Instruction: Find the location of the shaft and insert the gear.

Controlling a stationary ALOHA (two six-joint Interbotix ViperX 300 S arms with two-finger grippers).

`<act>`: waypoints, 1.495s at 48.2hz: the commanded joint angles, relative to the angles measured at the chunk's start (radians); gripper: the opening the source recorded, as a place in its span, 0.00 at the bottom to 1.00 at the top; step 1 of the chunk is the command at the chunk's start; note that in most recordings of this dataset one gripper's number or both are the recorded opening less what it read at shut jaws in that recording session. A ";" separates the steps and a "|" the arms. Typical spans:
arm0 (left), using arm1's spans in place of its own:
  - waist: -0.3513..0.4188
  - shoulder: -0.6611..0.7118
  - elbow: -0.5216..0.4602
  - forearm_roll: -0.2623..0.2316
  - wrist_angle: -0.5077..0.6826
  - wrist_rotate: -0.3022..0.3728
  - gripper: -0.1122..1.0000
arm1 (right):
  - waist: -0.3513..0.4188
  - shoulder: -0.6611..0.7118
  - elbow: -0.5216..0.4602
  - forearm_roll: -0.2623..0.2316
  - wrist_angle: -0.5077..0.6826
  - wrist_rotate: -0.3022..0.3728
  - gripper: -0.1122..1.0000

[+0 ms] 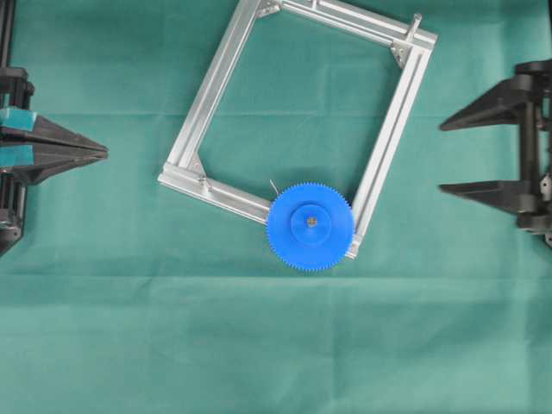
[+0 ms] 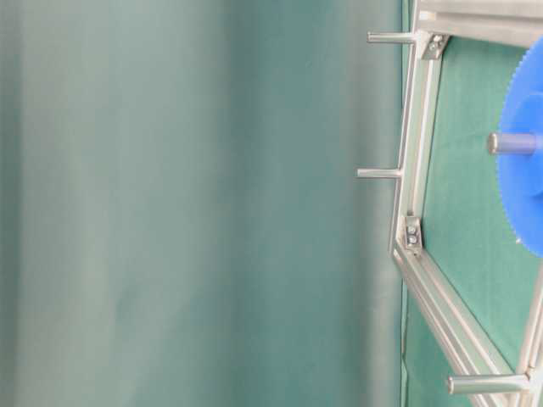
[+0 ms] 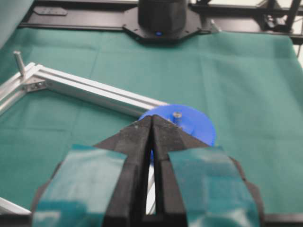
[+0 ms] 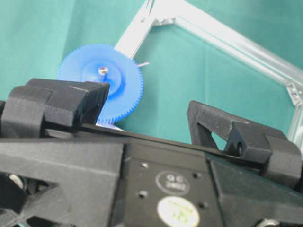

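Already we see the gear (image 1: pixel 310 227) seated flat on the frame's (image 1: pixel 222 69) lower corner, with the shaft (image 1: pixel 311 221) poking through its hub. Our left gripper (image 1: pixel 102 153) sits clenched and empty at the left; our right gripper (image 1: pixel 448 155) is spread wide, well apart. We judge insertion done, with nothing left but keeping clear.

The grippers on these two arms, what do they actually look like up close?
Both are matte black plastic. The left gripper has two long wedge-shaped fingers, each wrapped near its base with a band of teal tape. The right gripper has chunkier angular fingers with triangular cut-outs, on a flat black body with small screws and round printed stickers. No cables show on either.
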 commanded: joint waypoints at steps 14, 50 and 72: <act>0.002 -0.009 -0.031 -0.002 0.002 -0.005 0.11 | 0.002 -0.164 0.103 -0.003 0.021 0.002 0.83; 0.003 -0.009 -0.026 -0.005 0.002 -0.005 0.11 | 0.002 -0.225 0.339 -0.021 -0.232 -0.006 0.35; 0.002 -0.005 -0.017 -0.005 0.005 -0.005 0.11 | -0.034 -0.224 0.410 -0.044 -0.425 -0.006 0.33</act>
